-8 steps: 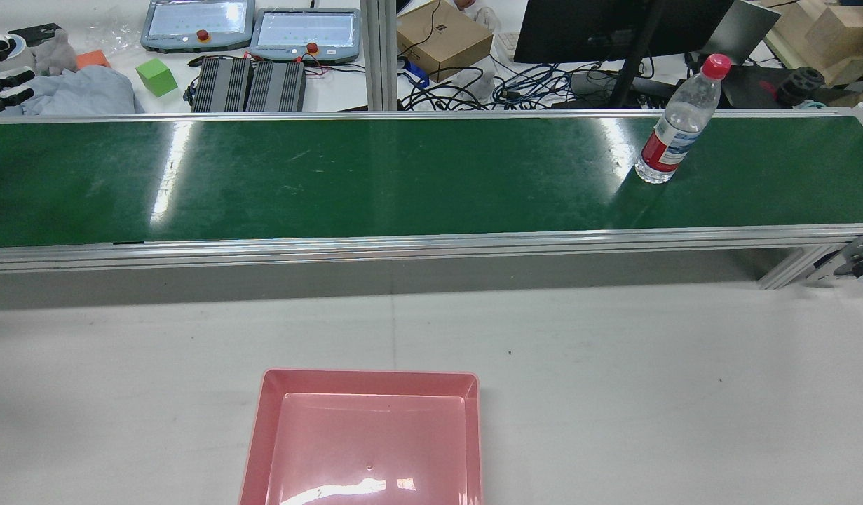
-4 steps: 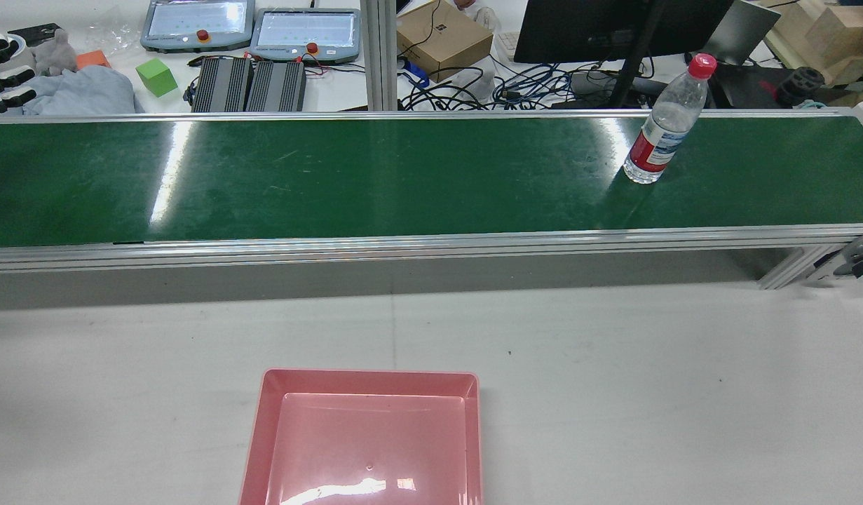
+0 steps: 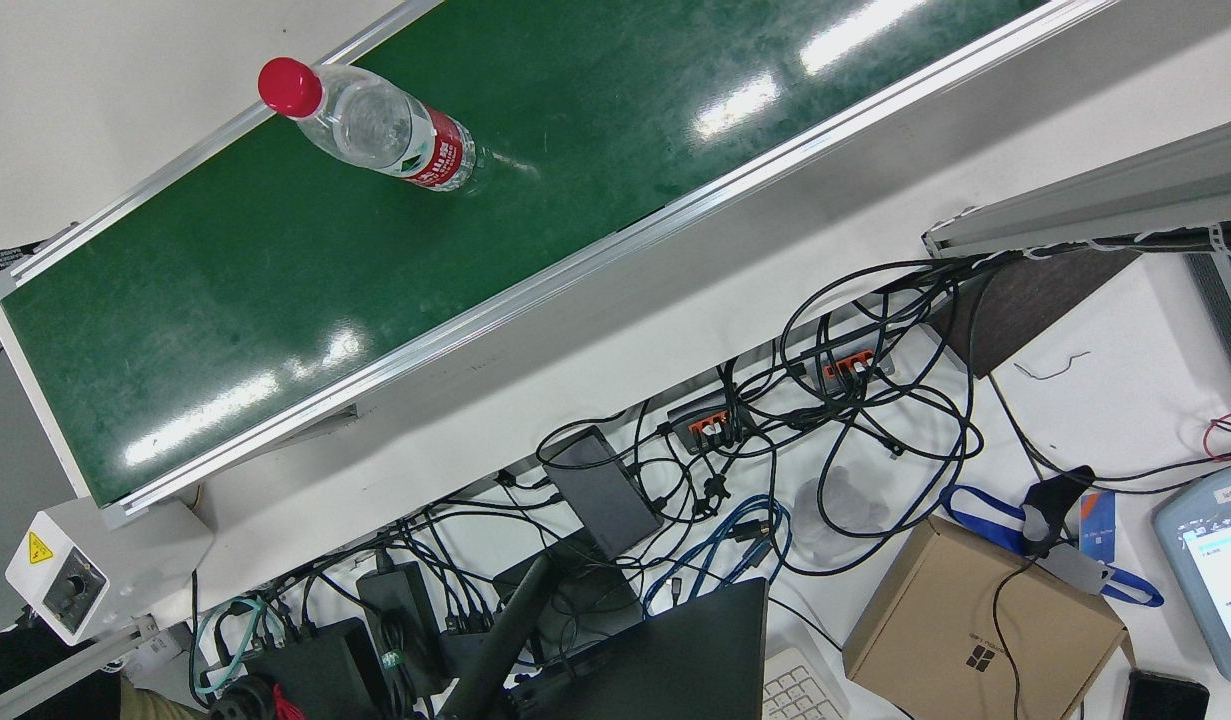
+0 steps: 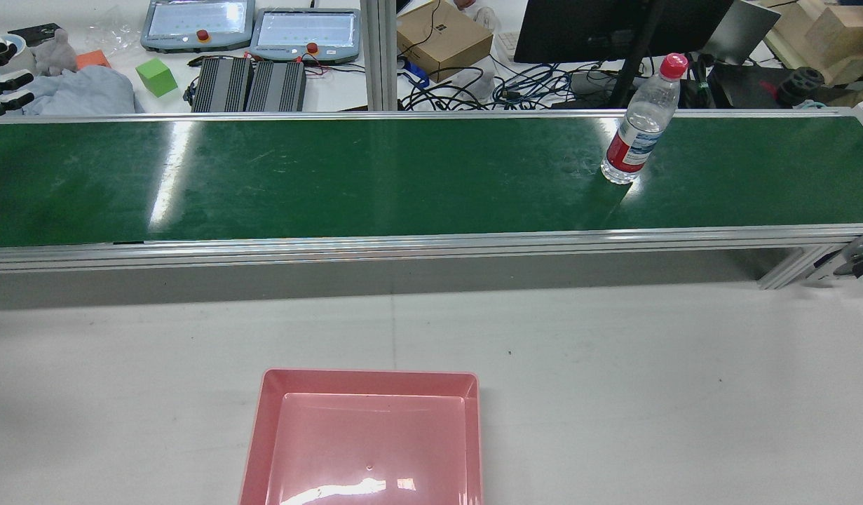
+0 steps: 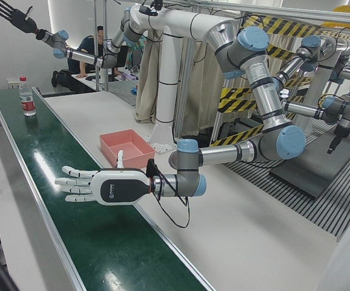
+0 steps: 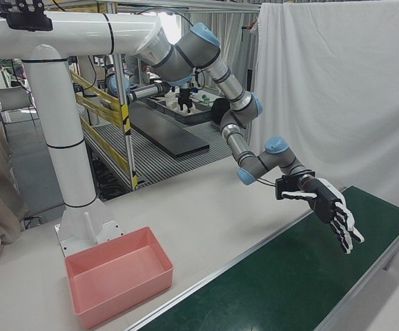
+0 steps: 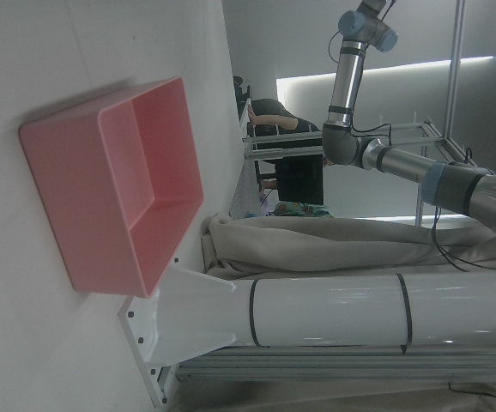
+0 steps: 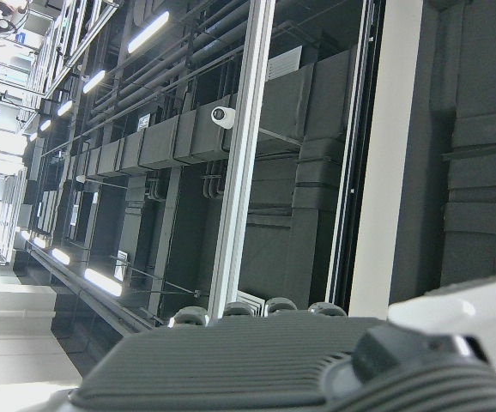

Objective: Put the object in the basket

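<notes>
Nearest your arms, the pink basket (image 4: 368, 374) sits with nothing in it on the white table (image 4: 648, 393). Past the table runs the green conveyor belt (image 4: 368, 182).

Your left hand (image 5: 96, 185) hovers flat over the belt's left end. Its fingers are spread and point out across the belt, and it holds nothing.

The water bottle (image 4: 638, 130) stands on the belt towards its right end, well apart from that hand and from the basket. It is upright, its long axis vertical, with the red cap (image 4: 673, 64) on top. The red label (image 4: 624, 151) wraps the lower body and carries white writing, too small for you to read.

Over the last second the bottle has travelled leftwards along the belt, towards the middle. The basket has not shifted.

Your right hand (image 5: 11, 15) is raised high beyond the bottle's end of the belt, fingers splayed and grasping nothing.

Farther off on the operators' side, a cardboard box (image 3: 975, 625) bears a four-pane window logo. A yellow warning sticker (image 3: 37, 548) marks the white housing at the belt's end.
</notes>
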{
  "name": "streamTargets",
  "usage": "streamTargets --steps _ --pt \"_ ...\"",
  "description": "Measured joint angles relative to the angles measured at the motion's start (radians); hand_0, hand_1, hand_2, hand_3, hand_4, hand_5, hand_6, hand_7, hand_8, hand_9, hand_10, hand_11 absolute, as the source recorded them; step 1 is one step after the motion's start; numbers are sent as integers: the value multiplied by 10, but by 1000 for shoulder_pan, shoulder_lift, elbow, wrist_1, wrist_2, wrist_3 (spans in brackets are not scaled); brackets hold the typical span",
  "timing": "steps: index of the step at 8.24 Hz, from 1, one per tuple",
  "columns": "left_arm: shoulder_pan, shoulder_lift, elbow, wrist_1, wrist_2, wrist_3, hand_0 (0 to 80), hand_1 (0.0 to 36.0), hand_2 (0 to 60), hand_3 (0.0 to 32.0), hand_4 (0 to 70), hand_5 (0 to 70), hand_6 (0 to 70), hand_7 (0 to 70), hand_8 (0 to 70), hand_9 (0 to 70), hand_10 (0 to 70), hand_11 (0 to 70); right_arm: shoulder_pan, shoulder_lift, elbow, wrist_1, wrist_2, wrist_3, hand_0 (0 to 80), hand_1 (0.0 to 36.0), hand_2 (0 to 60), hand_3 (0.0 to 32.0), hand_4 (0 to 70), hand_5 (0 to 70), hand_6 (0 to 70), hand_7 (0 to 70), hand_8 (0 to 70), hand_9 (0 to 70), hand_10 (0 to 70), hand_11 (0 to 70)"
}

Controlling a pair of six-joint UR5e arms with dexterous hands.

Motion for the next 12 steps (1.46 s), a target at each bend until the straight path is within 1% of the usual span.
streamTargets --steps 1,2,4,7,8,9,10,12 --pt "-2 -1 -1 8 1 1 574 49 0 58 64 256 71 35 112 124 67 111 0 0 0 0 0 0 0 0 0 0 0 0 0 0 0 0 0 0" --pt "-5 -1 -2 15 2 1 578 53 0 50 71 256 73 38 115 127 66 110 0 0 0 0 0 0 0 0 0 0 0 0 0 0 0 0 0 0" --pt "-7 -2 -8 32 4 2 586 53 0 54 77 257 73 38 115 125 64 106 0 0 0 -1 0 0 0 0 0 0 0 0 0 0 0 0 0 0" --pt "-7 -2 -10 43 4 2 572 49 0 44 78 258 75 39 122 135 67 110 0 0 0 0 0 0 0 0 0 0 0 0 0 0 0 0 0 0" --pt "-4 -2 -8 44 4 3 572 52 0 52 71 261 75 41 122 135 65 108 0 0 0 0 0 0 0 0 0 0 0 0 0 0 0 0 0 0" --pt "-4 -2 -7 44 3 3 572 49 0 60 35 254 62 35 99 124 62 104 0 0 0 0 0 0 0 0 0 0 0 0 0 0 0 0 0 0" --pt "-4 -2 -6 44 3 4 576 53 0 62 37 251 63 37 99 126 64 108 0 0 0 0 0 0 0 0 0 0 0 0 0 0 0 0 0 0" --pt "-5 -2 -6 44 3 5 575 54 0 56 42 254 65 38 101 127 62 105 0 0 0 -1 0 0 0 0 0 0 0 0 0 0 0 0 0 0"
